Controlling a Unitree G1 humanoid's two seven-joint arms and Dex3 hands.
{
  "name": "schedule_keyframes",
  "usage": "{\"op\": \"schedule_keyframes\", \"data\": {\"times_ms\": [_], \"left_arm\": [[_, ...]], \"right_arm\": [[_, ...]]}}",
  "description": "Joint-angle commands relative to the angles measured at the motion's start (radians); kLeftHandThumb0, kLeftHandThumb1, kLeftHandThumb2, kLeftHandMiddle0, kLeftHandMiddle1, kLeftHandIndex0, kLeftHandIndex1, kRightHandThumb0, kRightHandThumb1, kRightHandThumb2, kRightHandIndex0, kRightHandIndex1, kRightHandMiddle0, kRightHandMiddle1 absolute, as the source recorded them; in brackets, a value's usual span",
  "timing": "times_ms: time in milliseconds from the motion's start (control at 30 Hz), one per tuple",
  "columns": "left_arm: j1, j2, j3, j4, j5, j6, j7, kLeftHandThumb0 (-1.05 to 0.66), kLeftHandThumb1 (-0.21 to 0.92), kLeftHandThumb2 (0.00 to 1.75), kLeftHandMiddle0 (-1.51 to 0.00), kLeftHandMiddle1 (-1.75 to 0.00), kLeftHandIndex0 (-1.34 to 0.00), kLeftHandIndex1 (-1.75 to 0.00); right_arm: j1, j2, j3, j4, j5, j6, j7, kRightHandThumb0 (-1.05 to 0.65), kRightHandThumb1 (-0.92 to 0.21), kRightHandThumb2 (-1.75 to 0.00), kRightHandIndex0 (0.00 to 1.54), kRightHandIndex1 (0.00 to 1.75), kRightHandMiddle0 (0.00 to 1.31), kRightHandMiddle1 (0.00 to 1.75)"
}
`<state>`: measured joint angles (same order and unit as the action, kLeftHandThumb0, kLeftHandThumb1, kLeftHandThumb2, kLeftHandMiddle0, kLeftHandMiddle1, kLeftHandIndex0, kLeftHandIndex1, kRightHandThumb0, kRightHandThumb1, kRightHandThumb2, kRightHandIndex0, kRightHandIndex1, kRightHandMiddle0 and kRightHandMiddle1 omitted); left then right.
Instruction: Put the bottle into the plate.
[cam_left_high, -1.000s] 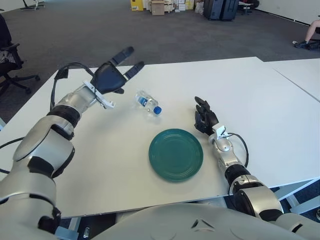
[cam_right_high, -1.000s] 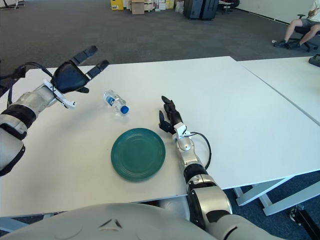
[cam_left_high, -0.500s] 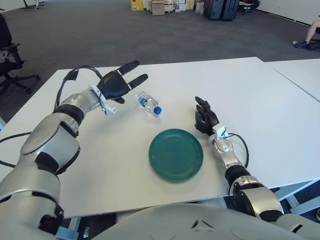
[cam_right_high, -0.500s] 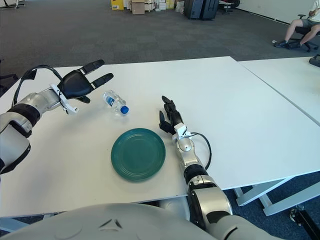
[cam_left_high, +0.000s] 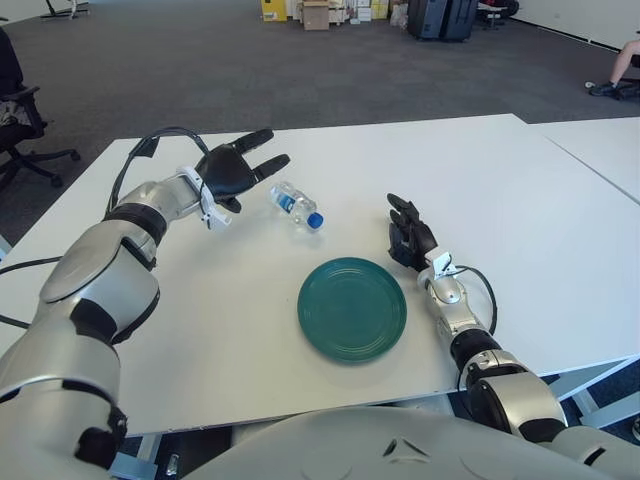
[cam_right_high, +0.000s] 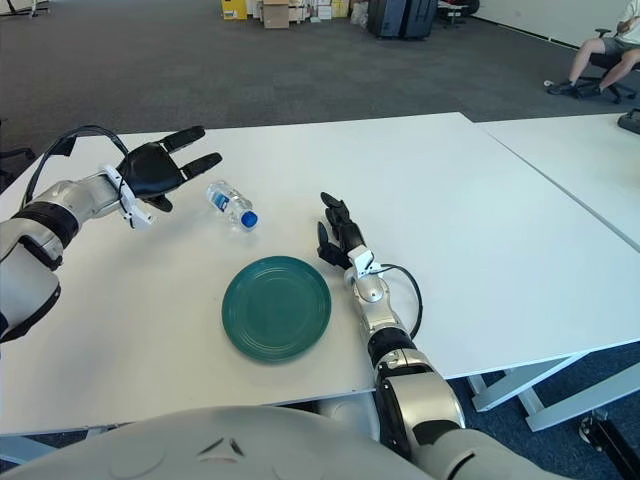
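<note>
Left hand (cam_left_high: 232, 170) fingers spread, holding nothing, just left of bottle (cam_left_high: 296, 205); bottle lies on its side toward table's (cam_left_high: 500, 180) far edge, behind plate (cam_left_high: 352, 308); right hand (cam_left_high: 408, 235) relaxed, empty, right of plate.

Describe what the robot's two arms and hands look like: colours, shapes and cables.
Both arms have rounded silver-grey shells with black joint bands. The left hand and the right hand are black, the left with three thick, segmented fingers, the right with more and slimmer ones. A white bracket sits at each wrist. A black cable loops above the left forearm, and another loops beside the right forearm. No markings are visible.
</note>
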<state>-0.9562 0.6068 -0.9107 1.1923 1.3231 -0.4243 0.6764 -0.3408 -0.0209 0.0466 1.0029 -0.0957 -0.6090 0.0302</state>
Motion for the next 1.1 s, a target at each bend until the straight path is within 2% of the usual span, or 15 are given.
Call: {"op": "schedule_keyframes", "data": {"times_ms": [0, 533, 1067], "left_arm": [[-0.031, -0.013, -0.001, 0.003, -0.027, -0.026, -0.031, -1.05, 0.89, 0.11, 0.00, 0.00, -0.02, -0.01], [-0.062, -0.055, 0.032, -0.001, -0.127, -0.081, -0.053, -1.03, 0.87, 0.09, 0.00, 0.00, -0.03, -0.04], [-0.066, -0.101, 0.088, 0.022, -0.235, -0.151, -0.043, -1.04, 0.92, 0.09, -0.02, -0.01, 0.00, -0.11]], "right_arm": [[0.039, 0.003, 0.001, 0.037, -0.004, 0.028, 0.002, -0.79, -0.92, -0.90, 0.18, 0.01, 0.00, 0.43], [0.026, -0.006, 0.000, 0.065, -0.005, 0.021, 0.004, -0.78, -0.92, -0.91, 0.18, 0.01, 0.00, 0.44], [0.020, 0.003, -0.012, 0.057, 0.011, 0.054, 0.011, -0.78, -0.92, -0.88, 0.16, 0.00, 0.00, 0.42]]}}
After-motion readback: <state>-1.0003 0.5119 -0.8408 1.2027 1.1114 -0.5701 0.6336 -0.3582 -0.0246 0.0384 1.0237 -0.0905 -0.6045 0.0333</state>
